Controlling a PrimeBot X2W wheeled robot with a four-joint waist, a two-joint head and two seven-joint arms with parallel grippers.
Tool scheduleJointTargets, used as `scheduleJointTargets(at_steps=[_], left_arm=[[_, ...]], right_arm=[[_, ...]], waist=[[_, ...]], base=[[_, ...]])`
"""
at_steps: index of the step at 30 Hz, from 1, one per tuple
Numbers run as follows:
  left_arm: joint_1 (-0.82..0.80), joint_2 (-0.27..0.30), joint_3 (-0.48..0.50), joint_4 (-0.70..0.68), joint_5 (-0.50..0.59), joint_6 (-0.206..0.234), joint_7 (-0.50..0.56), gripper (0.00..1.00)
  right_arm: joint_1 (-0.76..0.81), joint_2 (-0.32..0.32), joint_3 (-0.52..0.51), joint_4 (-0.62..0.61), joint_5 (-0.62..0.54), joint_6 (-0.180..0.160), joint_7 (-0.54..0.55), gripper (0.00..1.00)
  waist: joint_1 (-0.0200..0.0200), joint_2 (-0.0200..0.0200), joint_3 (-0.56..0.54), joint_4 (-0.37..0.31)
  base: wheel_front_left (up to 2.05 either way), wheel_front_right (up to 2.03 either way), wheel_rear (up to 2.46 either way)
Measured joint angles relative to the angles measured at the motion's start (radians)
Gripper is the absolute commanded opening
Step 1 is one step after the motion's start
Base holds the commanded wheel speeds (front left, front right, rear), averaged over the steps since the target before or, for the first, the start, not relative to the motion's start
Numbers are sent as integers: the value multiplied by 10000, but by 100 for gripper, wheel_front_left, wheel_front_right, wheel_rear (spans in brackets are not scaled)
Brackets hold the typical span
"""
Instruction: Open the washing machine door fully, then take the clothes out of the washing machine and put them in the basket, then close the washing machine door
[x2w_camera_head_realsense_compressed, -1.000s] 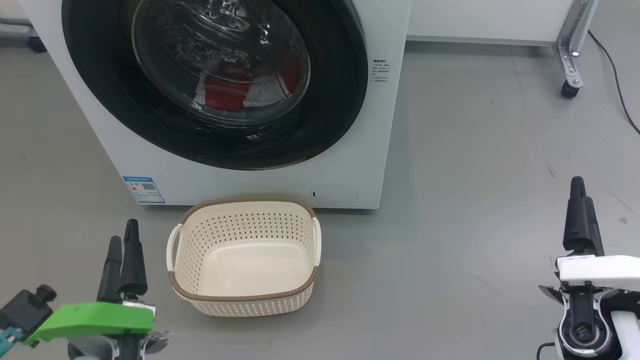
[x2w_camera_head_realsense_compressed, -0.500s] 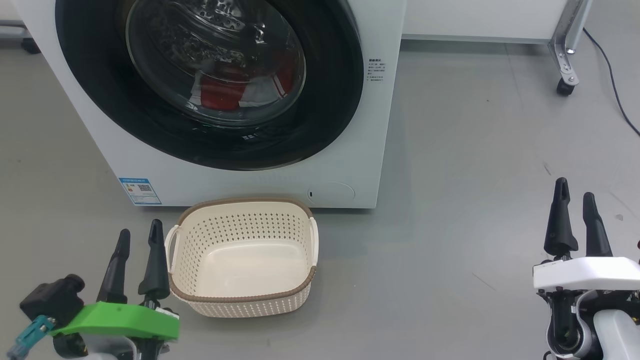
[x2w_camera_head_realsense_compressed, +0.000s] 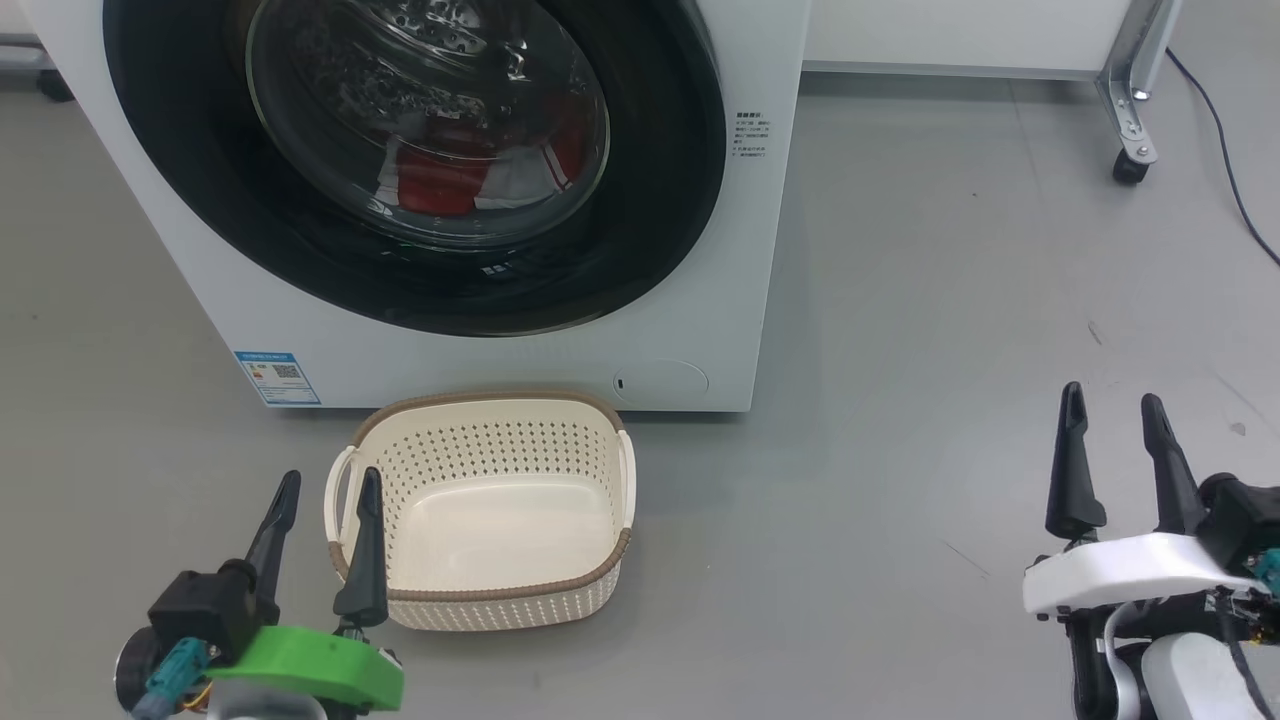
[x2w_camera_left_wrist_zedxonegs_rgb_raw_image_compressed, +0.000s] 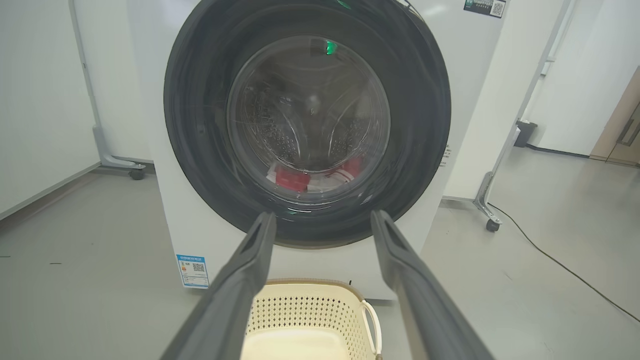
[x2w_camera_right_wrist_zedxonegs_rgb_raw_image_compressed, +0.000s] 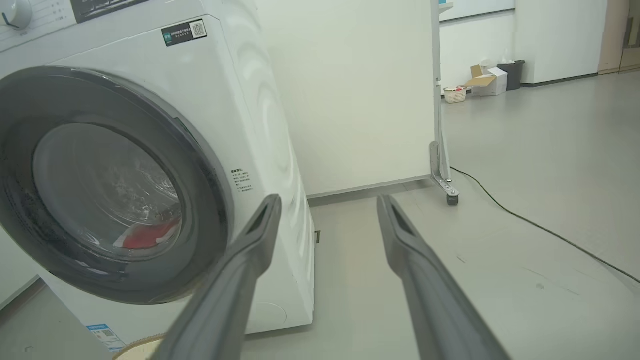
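Washing machine door (x2w_camera_head_realsense_compressed: 420, 150), a round glossy black ring around bulging clear glass, looks shut on the white front-loading washing machine (x2w_camera_head_realsense_compressed: 500, 360). Expect it rigid, heavy and slippery, so hook the ring's outer edge. Your left gripper (x2w_camera_head_realsense_compressed: 331, 476) and right gripper (x2w_camera_head_realsense_compressed: 1111, 395) both gape wide, empty.

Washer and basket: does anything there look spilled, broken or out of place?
Nothing stands out. The door sits shut with red clothes behind its glass, the basket stands upright and empty on the floor in front, and no spill shows.

Closed washing machine door (x2w_camera_left_wrist_zedxonegs_rgb_raw_image_compressed: 197, 115), red clothes (x2w_camera_left_wrist_zedxonegs_rgb_raw_image_compressed: 292, 179) behind glass, basket (x2w_camera_left_wrist_zedxonegs_rgb_raw_image_compressed: 305, 310) below between spread jaws
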Motion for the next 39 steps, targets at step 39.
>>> scheduleJointTargets(at_steps=[39], left_arm=[[-28, -257, -320, 1166, 1220, 397, -205, 100]], right_arm=[[38, 140, 537, 1014, -1651, -267, 1198, 100]], waist=[[0, 0, 24, -17]], base=[[0, 0, 0]])
